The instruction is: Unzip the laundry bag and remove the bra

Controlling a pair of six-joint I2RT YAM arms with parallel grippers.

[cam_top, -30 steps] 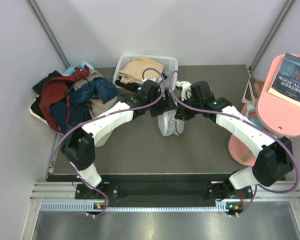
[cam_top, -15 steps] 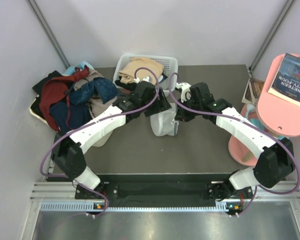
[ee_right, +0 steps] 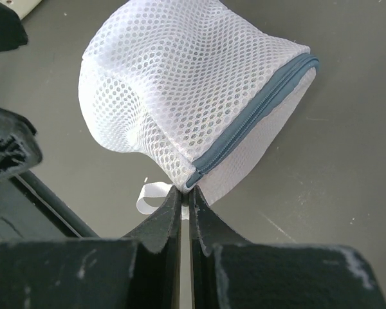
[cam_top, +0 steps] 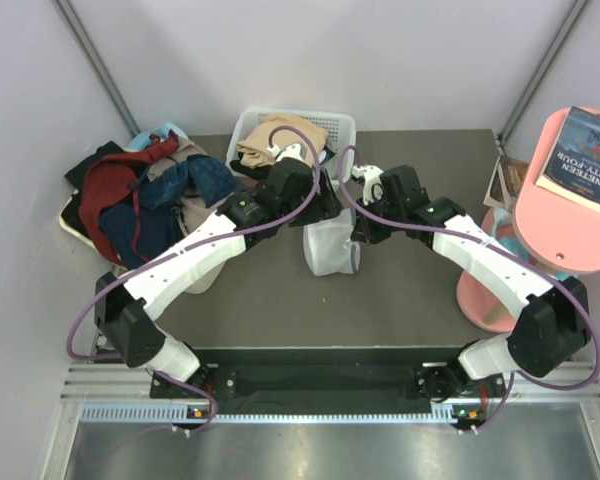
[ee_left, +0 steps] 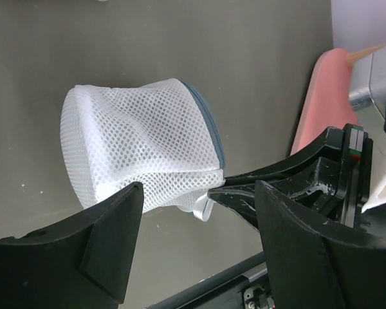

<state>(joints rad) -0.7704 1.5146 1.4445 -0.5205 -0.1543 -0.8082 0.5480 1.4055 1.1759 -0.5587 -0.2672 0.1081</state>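
Seen from above, one laundry bag (cam_top: 326, 252) is pinched at its 3 o'clock edge by the closed right gripper (ee_right: 185, 193); the left gripper (ee_left: 198, 194) is spread wide, empty, at 12 o'clock.

a second ago our left gripper (cam_top: 320, 206) sits right over the top of the laundry bag (cam_top: 328, 250). now it stands drawn back off it, closer to the white basket (cam_top: 338, 124). the left arm (cam_top: 195, 250) stretches out straighter, its elbow swinging down toward the near left corner, and the purple cable (cam_top: 80, 325) loop slides out that way with it. the bag sinks from a tall, pulled-up shape into a shorter, wider one, and more of its mesh shows.
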